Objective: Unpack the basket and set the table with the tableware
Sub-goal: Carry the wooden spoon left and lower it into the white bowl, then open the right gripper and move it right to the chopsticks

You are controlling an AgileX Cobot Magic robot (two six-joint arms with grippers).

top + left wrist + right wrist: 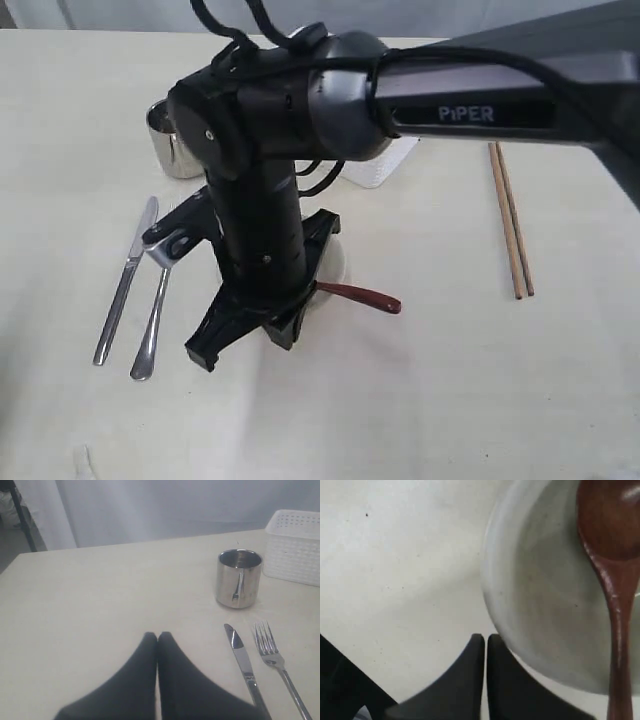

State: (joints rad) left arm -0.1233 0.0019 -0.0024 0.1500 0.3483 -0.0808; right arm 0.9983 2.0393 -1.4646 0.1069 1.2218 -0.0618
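Observation:
My right arm (pixel 260 230) reaches across the middle of the table (pixel 450 400) and points down beside the pale bowl (pixel 337 258), hiding most of it. In the right wrist view my right gripper (pixel 485 639) is shut on nothing, its tips just outside the rim of the bowl (pixel 540 610). The reddish-brown spoon (pixel 615 565) lies in the bowl, and its handle (pixel 365 297) sticks out over the rim. The knife (pixel 125 285), fork (pixel 152 320) and steel cup (pixel 168 140) are at the left, the chopsticks (pixel 511 220) at the right. My left gripper (pixel 158 636) is shut and empty, short of the knife (pixel 243 660).
The white basket (pixel 385 168) stands at the back behind my right arm; in the left wrist view the basket (pixel 295 547) is right of the cup (pixel 239 578), with the fork (pixel 272 655) in front. The table's far edge runs along the top.

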